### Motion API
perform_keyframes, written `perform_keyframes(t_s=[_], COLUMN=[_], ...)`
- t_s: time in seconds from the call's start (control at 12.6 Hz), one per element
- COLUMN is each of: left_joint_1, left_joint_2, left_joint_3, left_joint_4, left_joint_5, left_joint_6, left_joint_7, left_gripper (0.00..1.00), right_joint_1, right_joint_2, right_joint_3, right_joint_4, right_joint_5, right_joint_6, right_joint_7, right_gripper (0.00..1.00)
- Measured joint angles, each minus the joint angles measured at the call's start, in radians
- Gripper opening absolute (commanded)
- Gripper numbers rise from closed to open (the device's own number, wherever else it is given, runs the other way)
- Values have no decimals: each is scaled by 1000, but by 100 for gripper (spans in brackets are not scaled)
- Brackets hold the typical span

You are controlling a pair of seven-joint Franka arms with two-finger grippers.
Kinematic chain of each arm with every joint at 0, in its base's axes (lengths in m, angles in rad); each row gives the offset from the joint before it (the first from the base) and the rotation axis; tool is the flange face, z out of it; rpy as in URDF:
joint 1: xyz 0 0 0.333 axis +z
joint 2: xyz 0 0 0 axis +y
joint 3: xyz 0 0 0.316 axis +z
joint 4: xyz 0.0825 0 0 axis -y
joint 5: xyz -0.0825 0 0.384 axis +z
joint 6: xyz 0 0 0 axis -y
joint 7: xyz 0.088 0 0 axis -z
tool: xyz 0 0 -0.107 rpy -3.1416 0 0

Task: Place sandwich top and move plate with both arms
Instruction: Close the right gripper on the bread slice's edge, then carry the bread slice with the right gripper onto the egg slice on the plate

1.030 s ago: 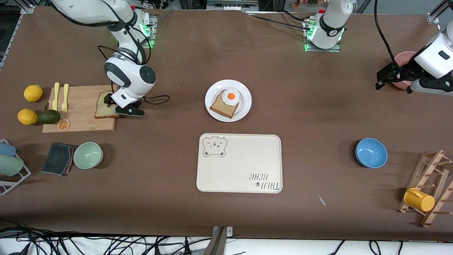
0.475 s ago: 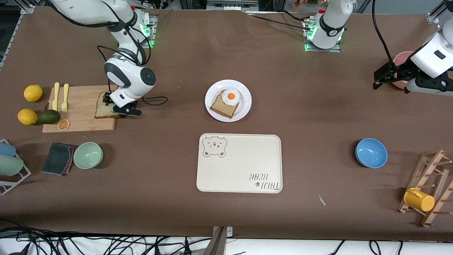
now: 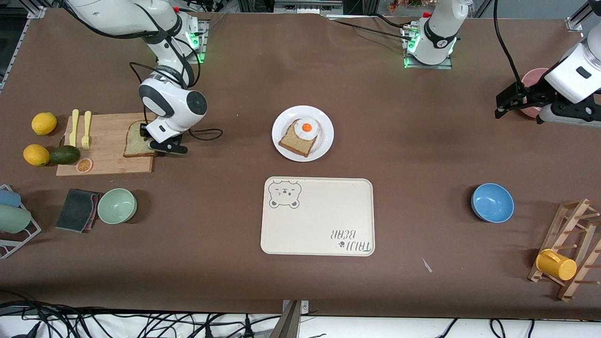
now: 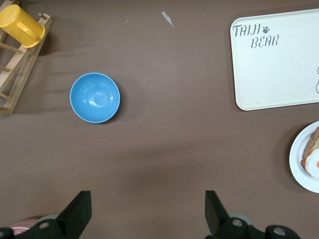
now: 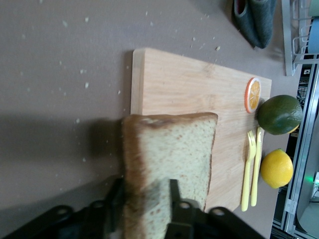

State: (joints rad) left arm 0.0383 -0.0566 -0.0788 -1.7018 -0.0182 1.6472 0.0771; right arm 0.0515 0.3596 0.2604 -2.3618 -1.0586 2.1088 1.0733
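Over the cutting board (image 3: 105, 143) at the right arm's end, right gripper (image 3: 151, 141) was closing on the sandwich top (image 3: 135, 144) at one edge, slice still on the board, plate (image 3: 324, 124) well apart toward table centre; left gripper (image 4: 147, 211) waited, fingers spread, over bare table

A robotics lab; bolted arm bases (image 3: 428, 47), cables (image 3: 141, 324), staged brown table (image 3: 422, 155).

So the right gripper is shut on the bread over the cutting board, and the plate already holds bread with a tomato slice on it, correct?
Not quite. The front view shows a fried egg, not tomato, on the plate's bread. And the right gripper is still closing on the sandwich top over the cutting board.
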Motion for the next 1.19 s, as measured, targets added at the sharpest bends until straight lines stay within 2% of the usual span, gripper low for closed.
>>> perform_keyframes(t_s=[0.48, 0.55, 0.71, 0.79, 1.03, 1.19], left_joint_1=[1, 2, 2, 3, 3, 3], left_joint_2=[0, 0, 0, 0, 0, 0], left_joint_3=[2, 2, 2, 2, 2, 2], left_joint_4=[0, 0, 0, 0, 0, 0], left_joint_5=[0, 0, 0, 0, 0, 0], left_joint_6=[0, 0, 0, 0, 0, 0], left_joint_7=[0, 0, 0, 0, 0, 0], left_gripper=[100, 100, 100, 100, 100, 100], right_joint_1=[-1, -1, -1, -3, 5, 12], right_joint_2=[-25, -46, -107, -139, -201, -209], right_joint_3=[1, 4, 28, 61, 226, 311], right_joint_4=[20, 28, 59, 79, 174, 254], right_joint_5=[7, 45, 178, 219, 297, 400], right_joint_6=[-21, -31, -49, -76, -198, -233], right_joint_7=[-52, -98, -234, -281, -313, -315], right_gripper=[0, 0, 0, 0, 0, 0])
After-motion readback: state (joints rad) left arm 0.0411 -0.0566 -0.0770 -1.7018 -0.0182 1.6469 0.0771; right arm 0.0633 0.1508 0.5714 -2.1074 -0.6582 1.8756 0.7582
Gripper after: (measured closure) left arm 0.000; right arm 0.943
